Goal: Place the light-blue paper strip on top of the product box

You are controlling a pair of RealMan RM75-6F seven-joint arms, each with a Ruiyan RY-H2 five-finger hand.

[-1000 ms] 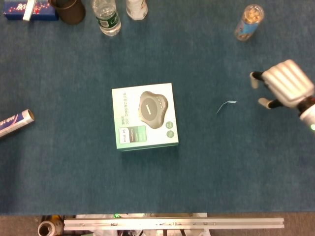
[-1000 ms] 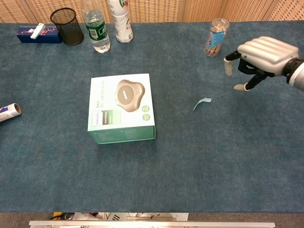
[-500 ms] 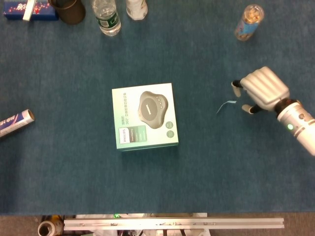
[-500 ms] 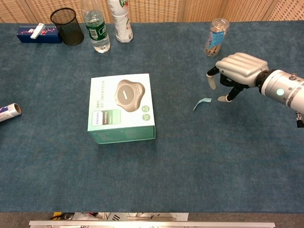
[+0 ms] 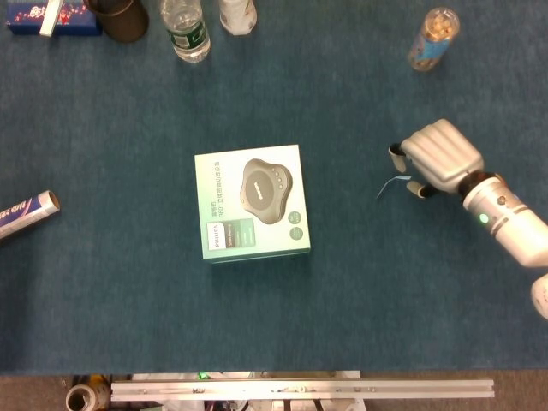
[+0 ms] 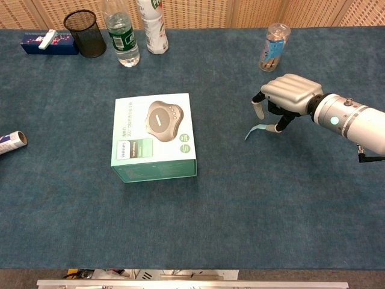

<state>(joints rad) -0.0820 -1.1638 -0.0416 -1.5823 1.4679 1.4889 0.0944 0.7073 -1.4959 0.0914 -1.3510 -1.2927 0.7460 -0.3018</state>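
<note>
The light-blue paper strip (image 5: pixel 390 184) (image 6: pixel 254 130) lies curled on the blue table cloth, right of the product box (image 5: pixel 252 202) (image 6: pixel 154 135). The box is pale green, lies flat and shows a grey device on its lid. My right hand (image 5: pixel 437 156) (image 6: pixel 287 95) hovers over the strip's right end, palm down. Its fingers are curved downward and apart on either side of that end. A fingertip (image 6: pixel 278 127) is at the strip's end, and no grip shows. My left hand is in neither view.
Along the far edge stand a black mesh cup (image 6: pixel 84 33), two bottles (image 6: pixel 123 36), a dark blue carton (image 6: pixel 49 43) and a clear snack jar (image 6: pixel 272 47). A rolled tube (image 6: pixel 11 142) lies at the left edge.
My right hand has moved left and down from the table's right side until its fingers reach the strip's right end. The strip and the box have stayed put.
</note>
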